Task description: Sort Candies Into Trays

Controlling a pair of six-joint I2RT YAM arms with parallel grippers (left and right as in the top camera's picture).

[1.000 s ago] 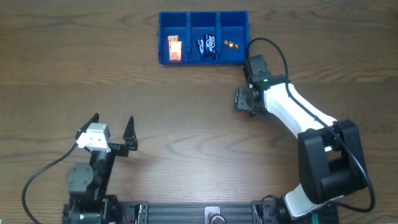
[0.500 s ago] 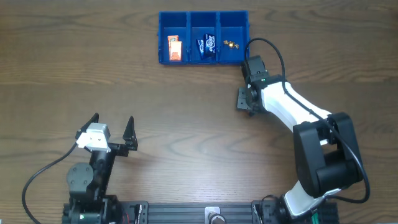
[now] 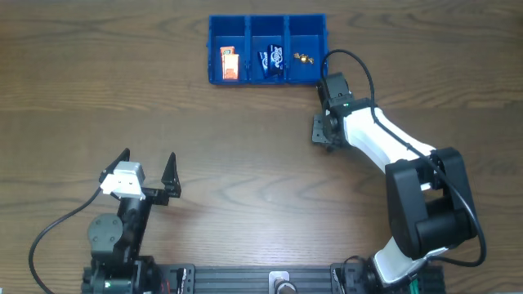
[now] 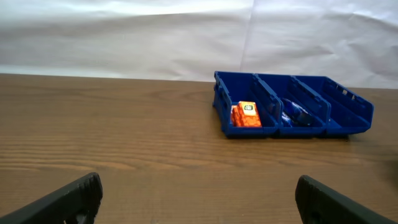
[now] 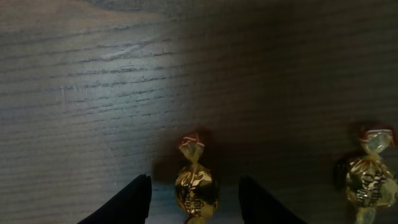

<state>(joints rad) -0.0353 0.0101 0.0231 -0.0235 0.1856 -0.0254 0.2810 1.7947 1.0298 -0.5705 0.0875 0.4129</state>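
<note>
Our right gripper [image 3: 324, 131] is down at the table [image 3: 245, 147], just below the right end of the blue tray [image 3: 211, 49]. Jaws are open w/ a gold candy [image 5: 196, 186] sitting between the fingers [image 5: 134, 199], not pinched yet. A second gold candy [image 5: 367, 177] lies near, off to one side and apart from the first. Our left gripper [image 3: 148, 158] sits well away from the tray, jaws wide open, nothing in it.

Risks as we see them:
- **Grip:** the candy is round and foil-wrapped, so an off-centre close could squirt it out or roll it along the wood. If we catch only the twisted wrapper end, it may slip free on the lift.
- **Table:** the fingers look v. close to the table, so closing too low could scrape it.
- **Neighbour:** a sideways sweep could knock the second candy away.
- **Drop:** the tray has 3 sections, w/ two orange candies [image 3: 230, 64] in the left, two blue candies [image 3: 272, 60] in the middle and a gold candy [image 3: 303, 57] in the right. Letting go early or too high means the wrong section, or a bounce over the wall.
- **Tray:** the arm works right beside it, so a careless swing could nudge it.
</note>
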